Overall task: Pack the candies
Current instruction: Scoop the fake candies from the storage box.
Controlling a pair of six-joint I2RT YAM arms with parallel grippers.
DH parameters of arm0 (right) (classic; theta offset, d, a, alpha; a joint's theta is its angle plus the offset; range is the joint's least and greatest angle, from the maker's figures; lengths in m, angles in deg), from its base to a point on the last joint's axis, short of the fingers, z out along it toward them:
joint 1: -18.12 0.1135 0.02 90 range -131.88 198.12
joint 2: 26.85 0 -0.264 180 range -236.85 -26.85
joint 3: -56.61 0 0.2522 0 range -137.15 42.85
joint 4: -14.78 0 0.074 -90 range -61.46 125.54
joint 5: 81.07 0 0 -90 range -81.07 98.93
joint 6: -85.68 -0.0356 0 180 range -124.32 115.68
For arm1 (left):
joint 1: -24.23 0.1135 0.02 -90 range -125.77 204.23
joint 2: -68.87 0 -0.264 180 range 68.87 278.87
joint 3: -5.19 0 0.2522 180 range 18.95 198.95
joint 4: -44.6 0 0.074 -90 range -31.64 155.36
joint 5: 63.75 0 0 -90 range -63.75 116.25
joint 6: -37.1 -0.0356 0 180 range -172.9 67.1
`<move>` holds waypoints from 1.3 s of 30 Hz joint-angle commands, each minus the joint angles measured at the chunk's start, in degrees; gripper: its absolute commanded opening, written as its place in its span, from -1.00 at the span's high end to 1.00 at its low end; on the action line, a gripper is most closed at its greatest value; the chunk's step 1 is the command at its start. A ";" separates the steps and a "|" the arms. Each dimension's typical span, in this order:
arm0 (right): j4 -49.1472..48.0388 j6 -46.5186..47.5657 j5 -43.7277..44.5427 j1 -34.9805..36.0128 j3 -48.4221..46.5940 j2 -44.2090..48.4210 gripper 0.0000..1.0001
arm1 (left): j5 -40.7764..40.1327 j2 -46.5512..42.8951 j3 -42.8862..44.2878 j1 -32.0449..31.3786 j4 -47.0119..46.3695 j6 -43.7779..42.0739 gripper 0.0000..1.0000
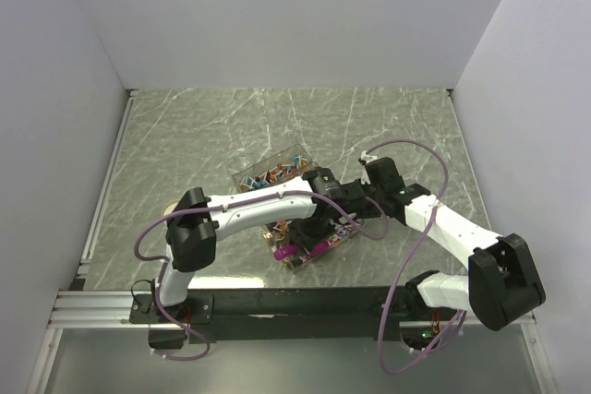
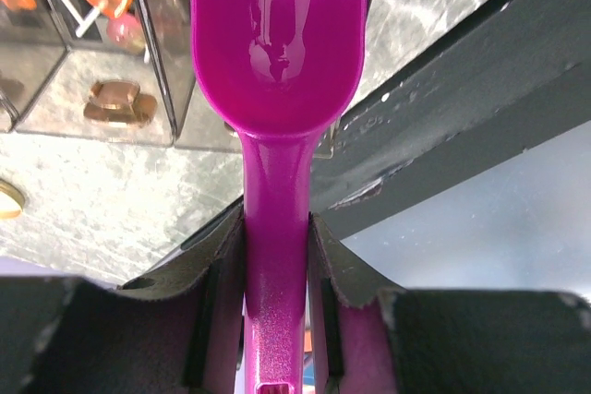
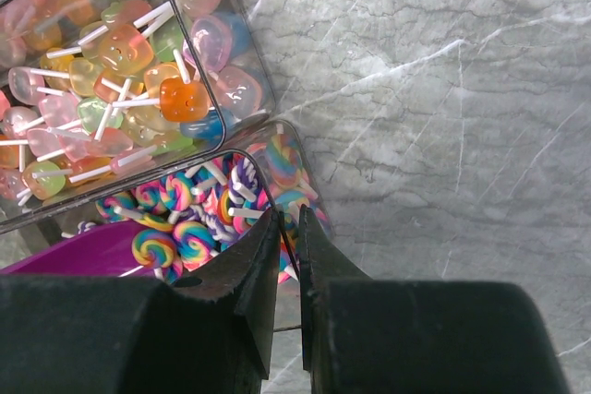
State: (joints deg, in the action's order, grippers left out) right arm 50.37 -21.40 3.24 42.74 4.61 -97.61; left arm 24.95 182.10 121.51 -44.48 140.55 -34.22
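Observation:
My left gripper is shut on the handle of the magenta scoop. The scoop's bowl is empty and is held over a small clear box near the table's front edge. My right gripper is shut on the thin wall of that box, which holds swirl-coloured candies. The scoop's edge shows at the lower left of the right wrist view. A larger clear bin behind holds pastel orange, pink and yellow candies. Both grippers meet at the small box, the left gripper beside the right gripper.
A round tan lid lies on the marble table beside the left arm. White walls close in the left, right and back. The black front rail runs just beyond the scoop.

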 commanded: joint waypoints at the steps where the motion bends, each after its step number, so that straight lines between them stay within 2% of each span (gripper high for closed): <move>1: -2.57 -3.66 -3.62 0.78 -1.05 0.54 1.00 | -2.65 2.61 3.87 0.07 -8.45 -0.66 0.99; 5: -4.94 -5.32 -5.90 0.87 0.44 0.36 1.00 | -1.95 2.26 3.00 0.07 -15.19 0.48 0.99; 12: -8.99 -8.23 -9.86 0.95 3.08 0.28 1.00 | -0.89 -1.69 -4.38 0.15 -29.88 3.03 0.99; 19: -10.66 -9.37 -11.27 0.95 4.14 -0.52 1.00 | -1.51 -3.98 -7.46 0.06 -39.99 4.26 0.78; 30: -7.15 -8.14 -6.62 0.96 5.02 0.53 1.00 | -5.82 -13.29 -16.95 0.15 -46.60 5.41 0.68; 36: -4.77 -7.26 -5.20 1.04 4.14 2.03 1.00 | -5.47 -13.74 -19.95 0.15 -48.88 6.11 0.64; 39: -5.04 -7.70 -5.91 1.04 3.96 1.42 1.00 | -6.17 -12.51 -19.07 0.07 -49.41 6.55 0.70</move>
State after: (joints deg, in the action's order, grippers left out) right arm 43.48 -23.54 3.50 42.09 7.72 -96.45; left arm 22.04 166.50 102.24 -44.59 114.48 -28.76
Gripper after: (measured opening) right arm 0.169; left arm 0.328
